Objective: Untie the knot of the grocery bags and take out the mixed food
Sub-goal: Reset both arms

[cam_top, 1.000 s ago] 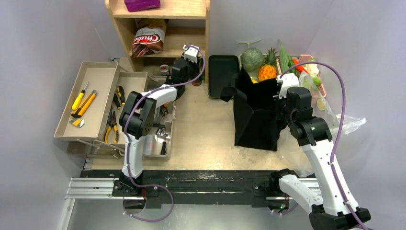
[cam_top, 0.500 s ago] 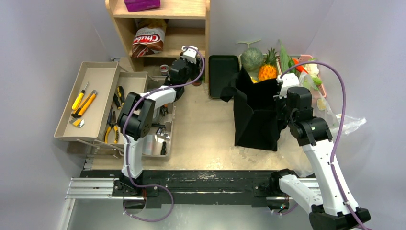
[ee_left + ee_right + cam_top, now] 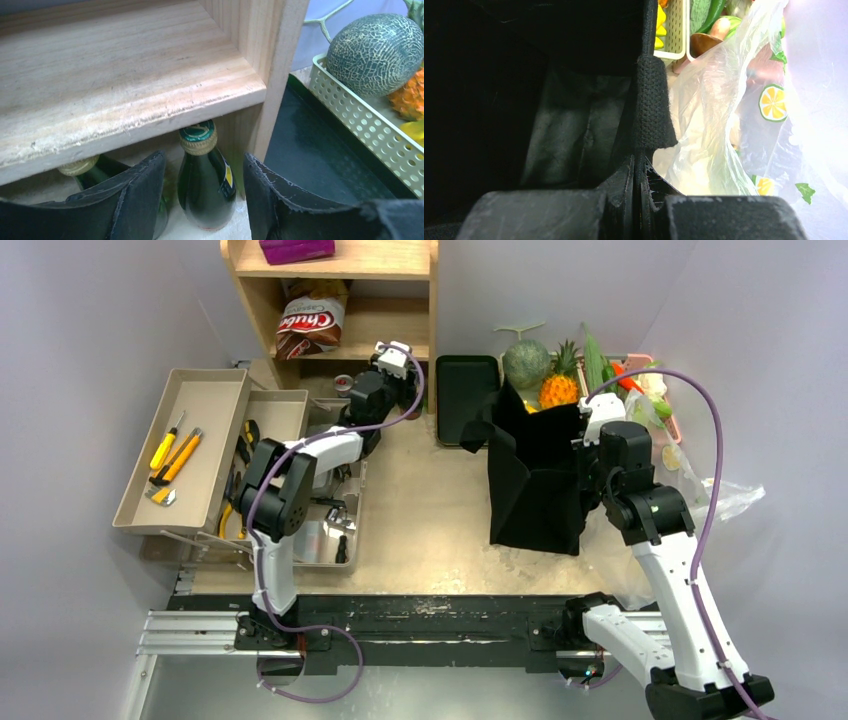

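Both arms [image 3: 655, 515] outstretched, left pincer [image 3: 204, 159] agape, right pincer [image 3: 638, 172] pinching bag [image 3: 535, 480]

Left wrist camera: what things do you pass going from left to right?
Half-hidden bottle → green-capped bottle → wooden shelf post → black tray → netted melon.

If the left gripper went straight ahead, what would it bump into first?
Most likely the green bottle, standing under the shelf right between the left gripper's open fingers. A second bottle stands just to its left, though depth is hard to judge.
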`<state>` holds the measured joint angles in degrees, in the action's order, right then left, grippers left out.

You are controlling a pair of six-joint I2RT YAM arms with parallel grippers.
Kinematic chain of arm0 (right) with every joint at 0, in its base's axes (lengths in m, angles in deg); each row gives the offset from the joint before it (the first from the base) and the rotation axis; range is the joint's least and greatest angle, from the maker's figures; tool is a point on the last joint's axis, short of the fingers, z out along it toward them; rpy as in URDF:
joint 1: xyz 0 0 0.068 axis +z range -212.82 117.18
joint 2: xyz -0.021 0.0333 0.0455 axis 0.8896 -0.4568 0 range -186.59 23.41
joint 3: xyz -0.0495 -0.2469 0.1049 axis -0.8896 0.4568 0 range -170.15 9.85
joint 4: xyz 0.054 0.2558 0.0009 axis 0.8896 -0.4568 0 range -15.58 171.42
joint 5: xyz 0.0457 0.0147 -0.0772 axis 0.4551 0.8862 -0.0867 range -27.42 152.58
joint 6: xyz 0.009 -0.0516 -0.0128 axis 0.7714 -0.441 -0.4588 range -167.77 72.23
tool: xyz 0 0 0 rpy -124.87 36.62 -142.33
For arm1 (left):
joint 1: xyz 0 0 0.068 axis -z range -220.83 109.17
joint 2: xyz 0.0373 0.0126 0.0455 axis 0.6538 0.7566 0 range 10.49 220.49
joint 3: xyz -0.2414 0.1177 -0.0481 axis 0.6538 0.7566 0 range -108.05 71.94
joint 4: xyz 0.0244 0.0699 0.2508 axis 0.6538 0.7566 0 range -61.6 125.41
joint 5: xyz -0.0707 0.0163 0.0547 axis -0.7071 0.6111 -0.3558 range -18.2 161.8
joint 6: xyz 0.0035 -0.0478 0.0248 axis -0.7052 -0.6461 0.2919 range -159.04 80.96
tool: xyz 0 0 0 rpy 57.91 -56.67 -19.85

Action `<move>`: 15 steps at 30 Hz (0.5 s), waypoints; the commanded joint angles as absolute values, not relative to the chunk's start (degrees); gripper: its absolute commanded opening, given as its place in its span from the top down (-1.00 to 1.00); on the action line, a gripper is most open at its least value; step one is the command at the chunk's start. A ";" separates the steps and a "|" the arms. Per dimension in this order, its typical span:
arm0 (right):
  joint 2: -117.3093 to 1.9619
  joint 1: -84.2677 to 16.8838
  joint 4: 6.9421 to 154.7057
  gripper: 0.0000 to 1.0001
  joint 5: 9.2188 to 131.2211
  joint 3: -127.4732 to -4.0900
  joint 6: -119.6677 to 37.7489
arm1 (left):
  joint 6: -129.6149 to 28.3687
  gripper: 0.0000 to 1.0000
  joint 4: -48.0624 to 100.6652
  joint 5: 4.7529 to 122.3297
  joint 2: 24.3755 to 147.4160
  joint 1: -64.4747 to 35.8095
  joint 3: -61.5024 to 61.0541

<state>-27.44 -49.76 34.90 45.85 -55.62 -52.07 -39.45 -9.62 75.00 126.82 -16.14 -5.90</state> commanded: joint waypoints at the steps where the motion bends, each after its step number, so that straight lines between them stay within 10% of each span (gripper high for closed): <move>1: -25.99 -50.12 35.01 1.00 46.60 -57.46 -52.70 | -39.80 -0.14 -13.69 74.01 121.69 -15.24 -2.82; 15: -23.83 -50.10 34.62 1.00 54.72 -56.30 -52.35 | -44.59 -0.32 -5.75 69.38 100.72 -12.05 16.00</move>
